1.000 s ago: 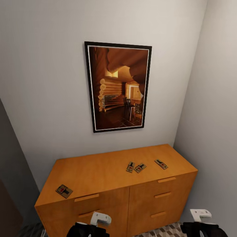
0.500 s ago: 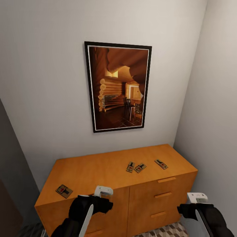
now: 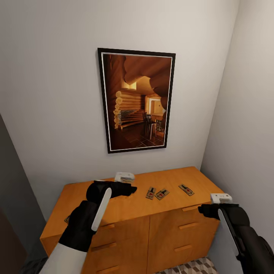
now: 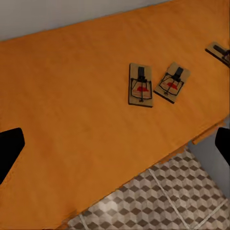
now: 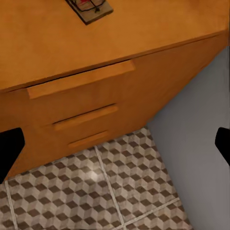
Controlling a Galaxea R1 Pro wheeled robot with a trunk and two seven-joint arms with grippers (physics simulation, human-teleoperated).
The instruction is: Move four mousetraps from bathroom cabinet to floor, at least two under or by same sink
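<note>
On top of the orange-brown cabinet (image 3: 125,205), against the pale wall below a framed picture (image 3: 136,100), lie the mousetraps. Two sit side by side near the middle of the top (image 3: 151,193) (image 3: 162,194), close together and perhaps just touching; the left wrist view shows both flat, with red centres (image 4: 141,85) (image 4: 172,82). A third (image 3: 186,189) lies apart toward the cabinet's right end. A fourth (image 3: 67,219) peeks out at the left front edge, mostly hidden behind the left arm. The left gripper (image 3: 127,189) hovers over the cabinet top beside the middle pair, fingers spread wide and holding nothing. The right gripper (image 3: 207,210) hangs before the cabinet's right front corner, fingers likewise apart and empty, above the cube-patterned bathroom floor (image 5: 96,191).
</note>
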